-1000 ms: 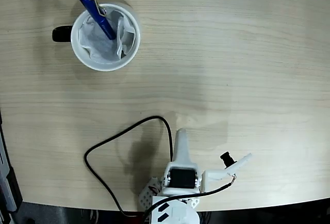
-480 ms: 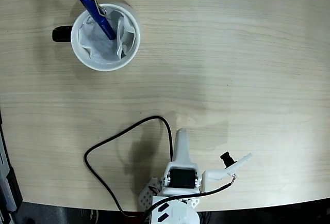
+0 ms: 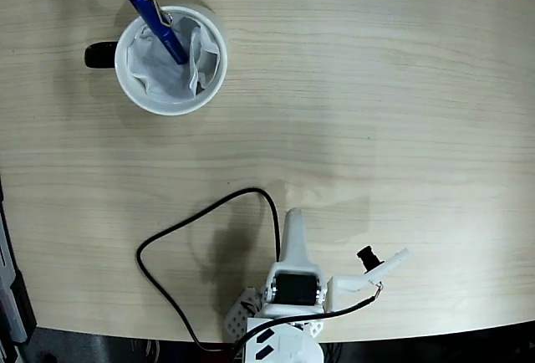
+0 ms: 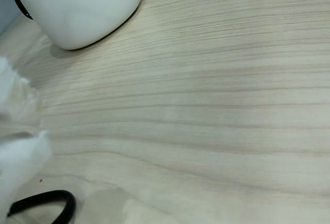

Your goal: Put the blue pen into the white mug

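Blue pen [image 3: 159, 22] stands tilted in white mug [image 3: 170, 60], tip down in crumpled paper lining [image 3: 163, 66], far up-left of pincer [image 3: 294, 225]. Pincer low over bare wooden desk [image 3: 376, 112], fingers pressed together, holding nothing. Black cable [image 3: 180, 237] loops beside it.

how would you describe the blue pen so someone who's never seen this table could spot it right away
In the fixed view, look to the upper left of the wooden table for the white mug with a dark handle. The blue pen stands tilted inside it among crumpled white paper, its top leaning over the far rim. It is the only glossy blue thing there, with a silver clip at its upper end.
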`<state>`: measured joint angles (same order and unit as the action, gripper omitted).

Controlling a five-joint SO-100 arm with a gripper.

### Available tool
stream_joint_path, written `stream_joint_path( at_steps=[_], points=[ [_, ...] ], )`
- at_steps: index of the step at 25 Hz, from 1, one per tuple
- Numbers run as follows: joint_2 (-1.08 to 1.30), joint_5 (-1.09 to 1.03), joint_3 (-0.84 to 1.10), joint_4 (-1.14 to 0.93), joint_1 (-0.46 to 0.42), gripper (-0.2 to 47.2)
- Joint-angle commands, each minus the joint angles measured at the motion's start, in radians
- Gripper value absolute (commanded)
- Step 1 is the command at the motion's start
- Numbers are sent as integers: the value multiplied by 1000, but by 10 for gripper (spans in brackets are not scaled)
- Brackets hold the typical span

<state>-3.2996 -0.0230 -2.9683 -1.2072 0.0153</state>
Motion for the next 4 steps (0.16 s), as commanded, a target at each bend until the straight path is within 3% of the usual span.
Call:
stream_joint_path(
  at_steps=[1,4],
  points=[
    [-54,5,-8,-35,5,0],
    [-54,5,-8,-35,5,0]
  ],
)
